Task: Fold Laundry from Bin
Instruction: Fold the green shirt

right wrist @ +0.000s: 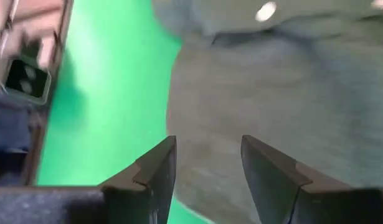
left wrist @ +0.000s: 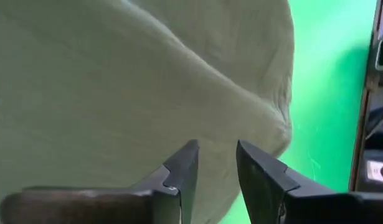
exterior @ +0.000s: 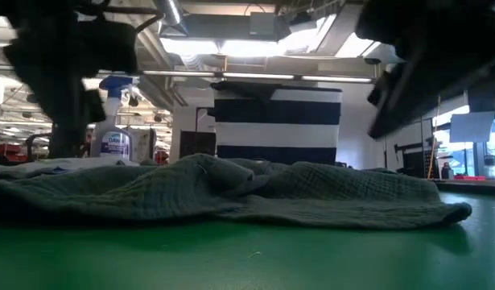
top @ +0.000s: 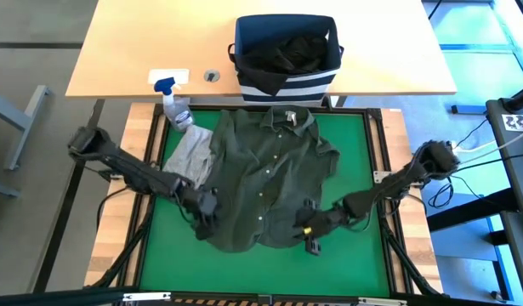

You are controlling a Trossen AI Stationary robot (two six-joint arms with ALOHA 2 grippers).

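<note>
Both tools part-spread, empty: left tool (left wrist: 215,168), right tool (right wrist: 207,163) over olive shirt (top: 265,183) hem.

Non-task stuff: green mat (top: 355,170) fills the centre of the high view, dark frame around it. Light wood table (top: 142,51) across the top. Clear spray bottle (top: 178,109), blue nozzle, stands upper left of centre, at the mat's top left corner. White label (top: 169,76) and small round grommet (top: 212,76) just above it. Low view: bottle at left, ceiling lights along the top.
</note>
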